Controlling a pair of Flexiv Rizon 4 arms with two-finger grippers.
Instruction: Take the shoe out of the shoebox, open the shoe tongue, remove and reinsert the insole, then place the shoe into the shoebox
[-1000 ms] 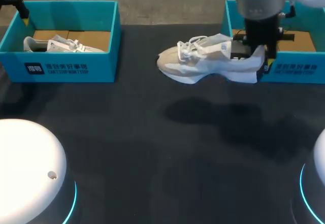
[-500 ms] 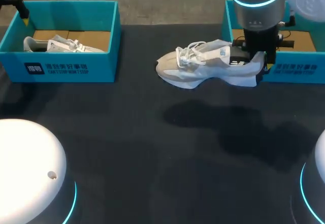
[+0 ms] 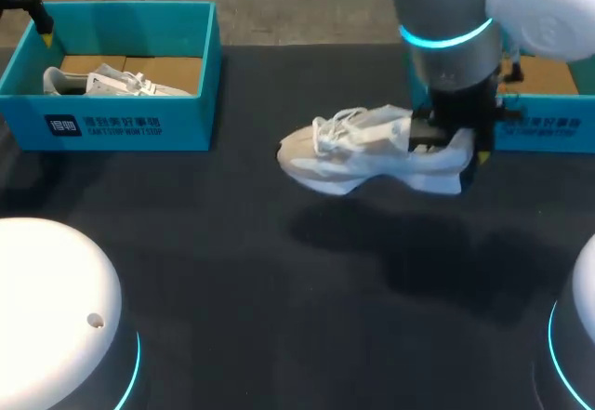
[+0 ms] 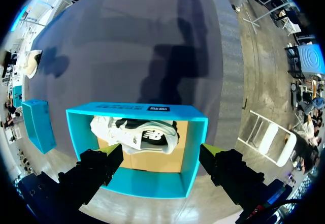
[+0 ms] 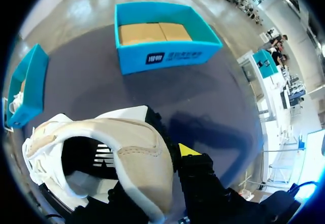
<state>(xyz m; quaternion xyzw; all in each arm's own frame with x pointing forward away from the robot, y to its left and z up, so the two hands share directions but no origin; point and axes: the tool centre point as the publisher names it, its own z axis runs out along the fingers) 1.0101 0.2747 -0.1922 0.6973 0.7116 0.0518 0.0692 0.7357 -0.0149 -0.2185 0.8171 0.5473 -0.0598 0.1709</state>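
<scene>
Right hand (image 3: 454,142) clamped on shoe (image 3: 358,150) heel, seemingly at the collar, clear of shoebox (image 3: 548,124); next: lower it sole-flat onto mid-desk (image 3: 232,271).

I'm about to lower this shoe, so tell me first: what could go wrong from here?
1. The right tool pinches the shoe only at its heel, with the toe hanging unsupported above the table. It could pivot or slip out.
2. Its laces lie in loose loops and might snag a finger when the tongue is opened.
</scene>
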